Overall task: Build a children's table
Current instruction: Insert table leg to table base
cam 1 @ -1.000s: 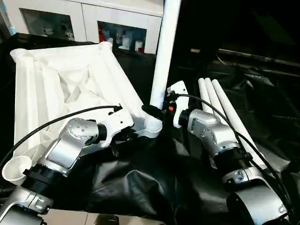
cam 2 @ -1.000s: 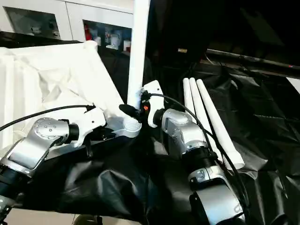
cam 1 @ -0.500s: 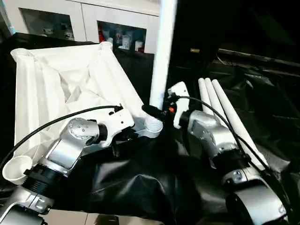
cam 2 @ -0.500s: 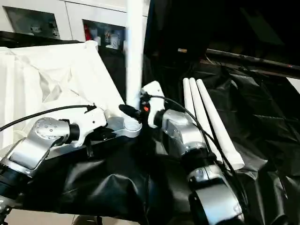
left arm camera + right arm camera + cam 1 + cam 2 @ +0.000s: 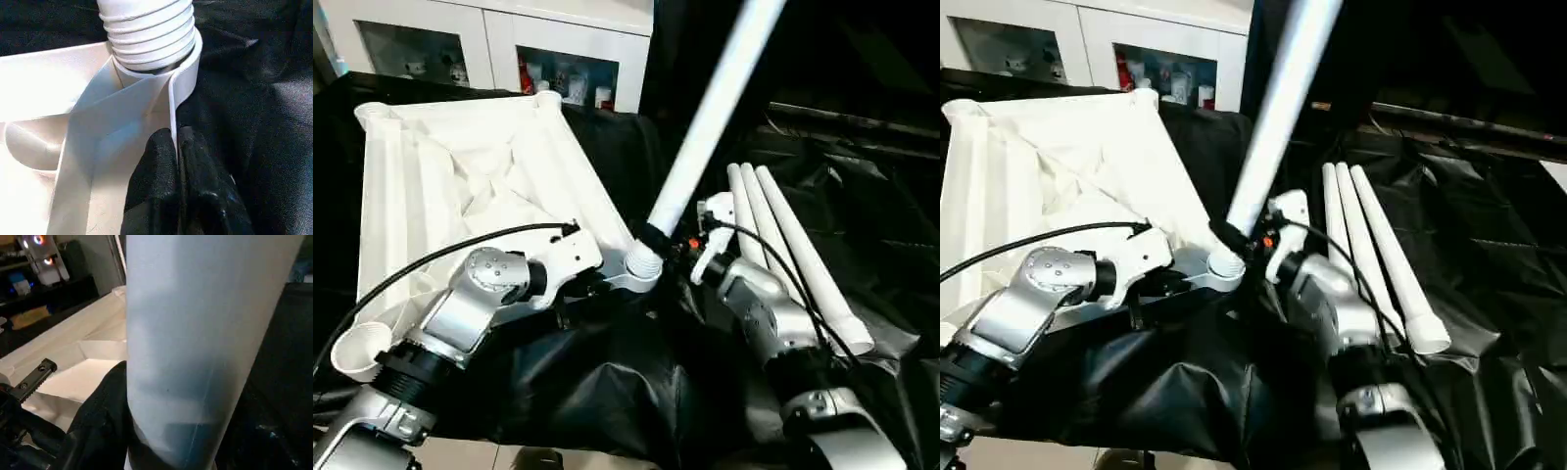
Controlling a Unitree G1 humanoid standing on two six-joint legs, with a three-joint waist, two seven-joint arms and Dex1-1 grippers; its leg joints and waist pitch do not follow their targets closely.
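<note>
A: What sits nearest?

B: A black plastic sheet covers the work surface, with the robot's two silver forearms reaching over it. The left gripper has its black fingers pinched narrowly together on a thin rib of the tabletop, right beside the near right corner socket.

A: And the right gripper?

B: The right gripper is clamped about halfway open around the lower end of a white tube leg, just above the leg's ribbed end. That ribbed end sits in the corner socket, and the leg leans up and to the right rather than standing upright.

A: Where is the tabletop itself?

B: On the left, upside down, ribbed underside showing, stretching from near left to far. An open round socket shows at its near left corner.

A: Anything on the right?

B: Three more white legs lie side by side on the sheet, touching one another, running from near right to far.

A: And beyond?

B: A white cabinet with glass doors stands behind the tabletop, small items inside.
</note>
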